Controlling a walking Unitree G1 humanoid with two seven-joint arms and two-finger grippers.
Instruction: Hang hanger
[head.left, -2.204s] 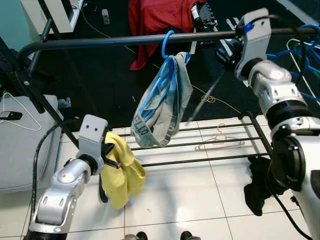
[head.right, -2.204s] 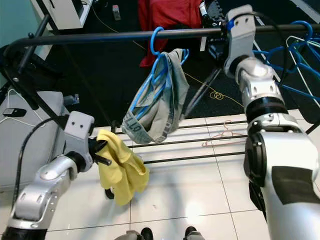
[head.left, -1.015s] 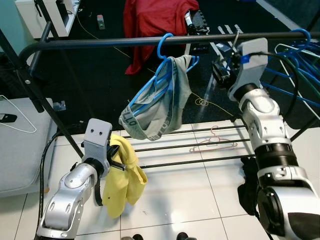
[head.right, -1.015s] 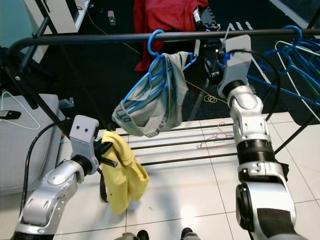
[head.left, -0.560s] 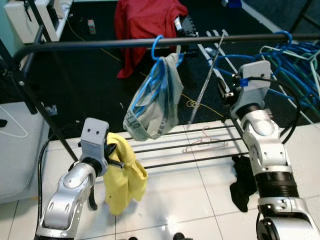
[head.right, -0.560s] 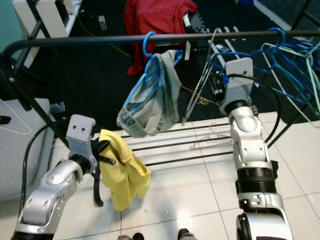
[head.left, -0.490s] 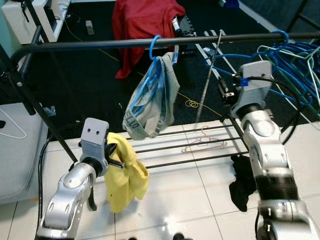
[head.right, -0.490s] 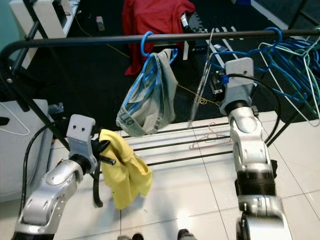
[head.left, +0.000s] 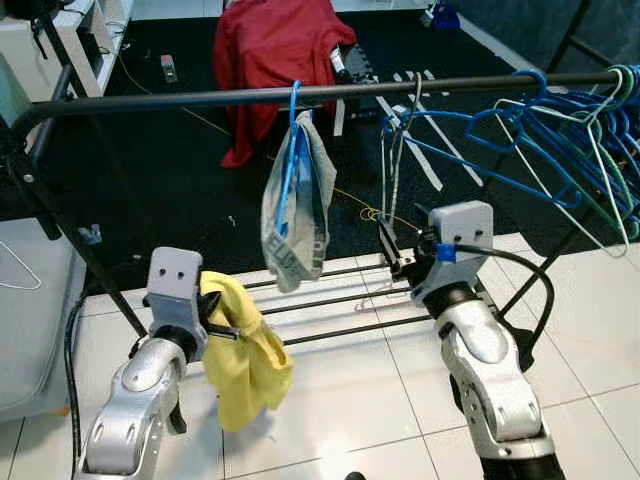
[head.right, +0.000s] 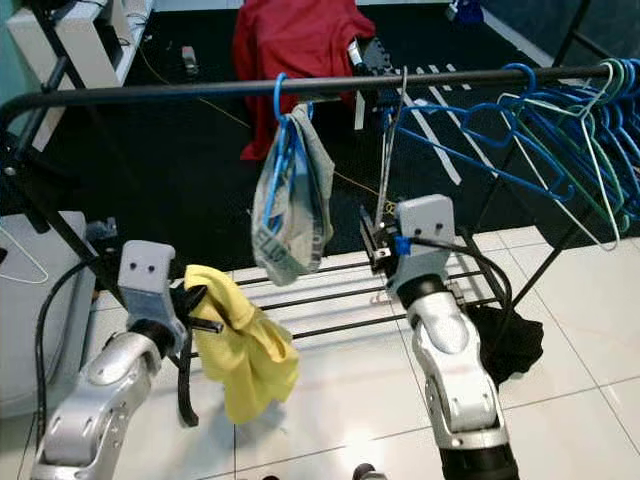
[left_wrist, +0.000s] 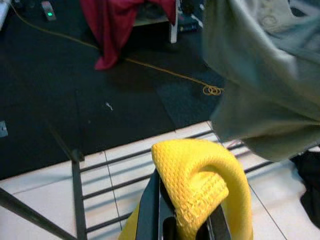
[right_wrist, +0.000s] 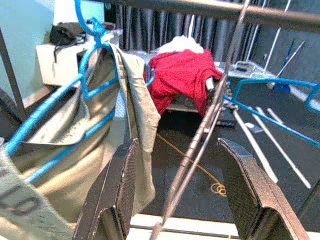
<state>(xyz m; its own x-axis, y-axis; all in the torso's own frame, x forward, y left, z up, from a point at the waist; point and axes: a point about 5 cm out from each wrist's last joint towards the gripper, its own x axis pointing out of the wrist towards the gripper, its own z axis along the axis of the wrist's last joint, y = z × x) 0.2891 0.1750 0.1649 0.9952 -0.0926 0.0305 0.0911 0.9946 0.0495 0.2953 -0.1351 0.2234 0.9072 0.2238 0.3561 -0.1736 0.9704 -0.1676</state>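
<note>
Blue hanger (head.left: 291, 160) with grey garment (head.left: 296, 215): hooked on rail (head.left: 200, 98). Right gripper (right_wrist: 172, 195): spread, below rail. Left gripper (left_wrist: 177, 227): clenched on yellow cloth (head.left: 242, 345)

Matt black rail (head.left: 180, 98), glossy floor tiles (head.left: 350, 390), seemingly waffle-knit yellow cloth (left_wrist: 200, 182).

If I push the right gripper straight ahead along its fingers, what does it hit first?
Probably the thin metal hanger hanging from the rail: in the right wrist view its wires run between the open fingers of the right gripper. Beyond it lie black floor and the red cloth. Depth is uncertain.
</note>
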